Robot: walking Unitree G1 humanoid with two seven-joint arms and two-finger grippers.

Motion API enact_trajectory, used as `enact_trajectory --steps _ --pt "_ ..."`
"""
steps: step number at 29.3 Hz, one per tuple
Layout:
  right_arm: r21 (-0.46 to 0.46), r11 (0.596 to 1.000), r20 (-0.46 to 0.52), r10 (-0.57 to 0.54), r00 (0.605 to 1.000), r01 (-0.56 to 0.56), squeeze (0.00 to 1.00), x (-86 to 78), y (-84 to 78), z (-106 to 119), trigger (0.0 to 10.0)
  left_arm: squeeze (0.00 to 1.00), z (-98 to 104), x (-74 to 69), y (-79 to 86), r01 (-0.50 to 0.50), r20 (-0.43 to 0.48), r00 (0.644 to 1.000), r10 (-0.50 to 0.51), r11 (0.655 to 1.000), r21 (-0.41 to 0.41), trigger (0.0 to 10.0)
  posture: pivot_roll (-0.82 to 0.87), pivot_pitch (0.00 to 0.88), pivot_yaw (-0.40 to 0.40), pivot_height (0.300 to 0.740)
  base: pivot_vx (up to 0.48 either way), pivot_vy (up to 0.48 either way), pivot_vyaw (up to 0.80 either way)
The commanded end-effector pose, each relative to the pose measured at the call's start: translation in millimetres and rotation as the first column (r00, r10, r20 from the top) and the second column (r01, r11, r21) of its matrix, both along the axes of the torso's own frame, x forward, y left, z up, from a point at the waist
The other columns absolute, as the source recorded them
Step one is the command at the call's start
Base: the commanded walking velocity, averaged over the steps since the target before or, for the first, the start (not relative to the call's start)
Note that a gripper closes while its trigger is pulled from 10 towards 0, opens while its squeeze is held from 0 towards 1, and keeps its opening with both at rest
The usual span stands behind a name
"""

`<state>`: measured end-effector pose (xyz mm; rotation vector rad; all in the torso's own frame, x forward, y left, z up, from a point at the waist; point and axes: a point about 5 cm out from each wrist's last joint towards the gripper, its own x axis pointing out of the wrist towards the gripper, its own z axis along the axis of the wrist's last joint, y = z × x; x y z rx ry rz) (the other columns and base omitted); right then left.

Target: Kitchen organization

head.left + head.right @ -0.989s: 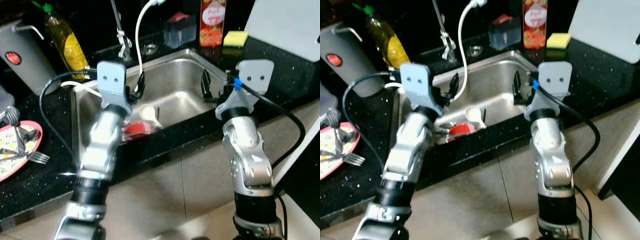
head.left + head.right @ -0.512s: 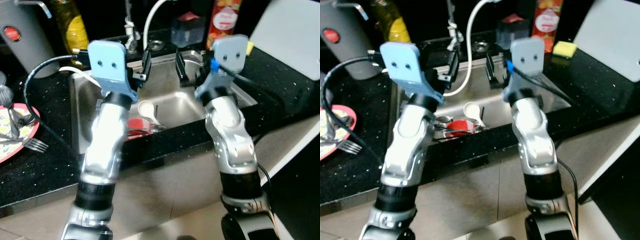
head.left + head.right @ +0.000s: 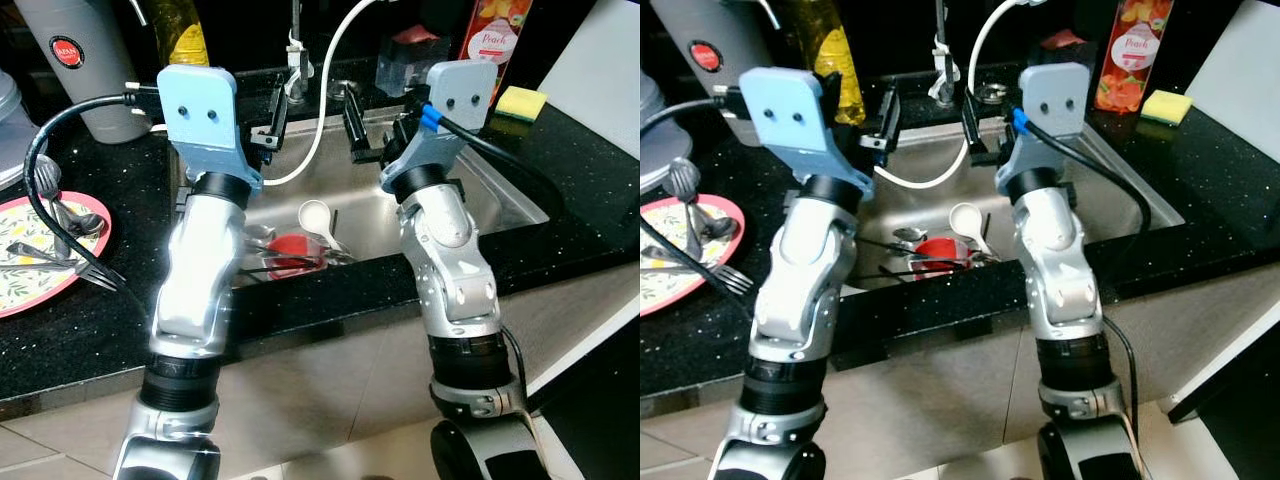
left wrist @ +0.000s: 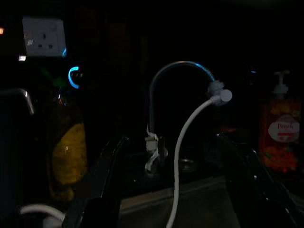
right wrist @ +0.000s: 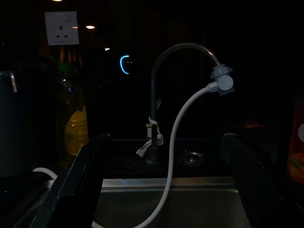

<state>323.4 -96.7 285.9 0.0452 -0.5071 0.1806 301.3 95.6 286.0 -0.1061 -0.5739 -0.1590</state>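
Both grippers, left [image 3: 272, 120] and right [image 3: 362, 130], hover open-fingered above the sink [image 3: 500, 190]

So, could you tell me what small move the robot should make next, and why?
Probably lower the left gripper into the sink toward the white ladle and red dish. Both grippers hang open above the basin, the right gripper beside it, and neither holds anything.
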Motion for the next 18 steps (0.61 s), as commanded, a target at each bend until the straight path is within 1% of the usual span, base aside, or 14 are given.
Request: enact_trajectory --steps 1,3,4,5,6,7,9,10,11,13,16,18 --pt "0.017 1.000 -0.004 -0.010 1.000 0.010 0.00 -0.9 -2.0 -1.6 10.0 0.00 -1.9 -0.5 -0.8 0.011 -0.023 1.000 -0.012 0.999 -0.032 10.0 -0.08 0.000 0.053 0.740 0.000 0.000 0.00" --pt "0.028 0.999 -0.012 -0.029 1.000 0.029 0.00 -1.5 -6.7 -3.9 10.0 0.00 2.0 -1.4 -3.0 0.028 -0.015 0.999 -0.028 0.998 -0.058 10.0 -0.08 0.000 0.054 0.740 0.000 0.000 0.00" --pt "0.028 0.999 -0.012 -0.029 1.000 0.029 0.00 -1.5 -6.7 -3.9 10.0 0.00 2.0 -1.4 -3.0 0.028 -0.015 0.999 -0.028 0.998 -0.058 10.0 -0.08 0.000 0.054 0.740 0.000 0.000 0.00" --pt "0.030 0.999 -0.017 -0.035 0.999 0.035 0.00 -1.3 -8.7 -5.1 10.0 0.00 5.9 -1.5 -1.8 0.023 0.003 1.000 -0.022 0.998 -0.066 10.0 -0.08 0.000 0.053 0.740 0.000 0.000 0.00" --pt "0.030 0.999 -0.019 -0.040 0.999 0.041 0.00 -1.0 -9.9 -6.1 10.0 0.00 7.8 -0.5 1.6 0.007 0.012 1.000 -0.006 0.998 -0.060 10.0 -0.07 0.000 0.052 0.740 0.000 0.000 0.00" --pt "0.029 0.999 -0.020 -0.046 0.999 0.047 0.00 -0.7 -10.8 -6.7 10.0 0.00 7.7 0.2 3.7 -0.002 0.018 1.000 0.002 0.999 -0.032 10.0 -0.07 0.000 0.049 0.740 0.000 0.000 0.00" --pt "0.024 0.998 -0.022 -0.057 0.998 0.058 0.00 0.5 -12.5 -8.0 10.0 0.00 4.5 -0.9 3.2 -0.019 0.033 0.999 0.017 0.998 0.056 10.0 -0.06 0.000 0.034 0.740 0.000 0.000 0.00" --pt "0.024 0.998 -0.022 -0.057 0.998 0.058 0.00 0.5 -12.5 -8.0 10.0 0.00 4.5 -0.9 3.2 -0.019 0.033 0.999 0.017 0.998 0.056 10.0 -0.06 0.000 0.034 0.740 0.000 0.000 0.00" --pt "0.023 0.998 -0.027 -0.058 0.998 0.059 0.00 1.8 -12.8 -8.8 10.0 0.00 1.0 -1.9 1.4 -0.015 0.030 0.999 0.013 0.997 0.079 10.0 -0.05 0.000 0.026 0.740 0.000 0.000 0.00" --pt "0.012 0.999 -0.027 -0.044 0.999 0.045 0.00 3.3 -10.8 -7.8 10.0 0.00 -7.4 -3.1 -1.4 -0.017 0.001 1.000 0.016 0.997 0.081 10.0 -0.06 0.000 0.018 0.740 0.000 0.000 0.00" --pt "0.006 0.999 -0.022 -0.036 0.999 0.036 0.00 3.6 -9.2 -6.2 10.0 0.00 -10.7 -3.5 -2.5 -0.016 -0.013 1.000 0.017 0.997 0.073 10.0 -0.06 0.000 0.015 0.740 0.000 0.000 0.00" --pt "-0.002 1.000 -0.015 -0.029 0.999 0.029 0.00 3.1 -8.3 -3.1 10.0 0.00 -17.6 -4.1 -6.6 -0.006 -0.035 0.999 0.008 0.998 0.069 10.0 -0.08 0.000 0.006 0.740 0.000 0.000 0.00"
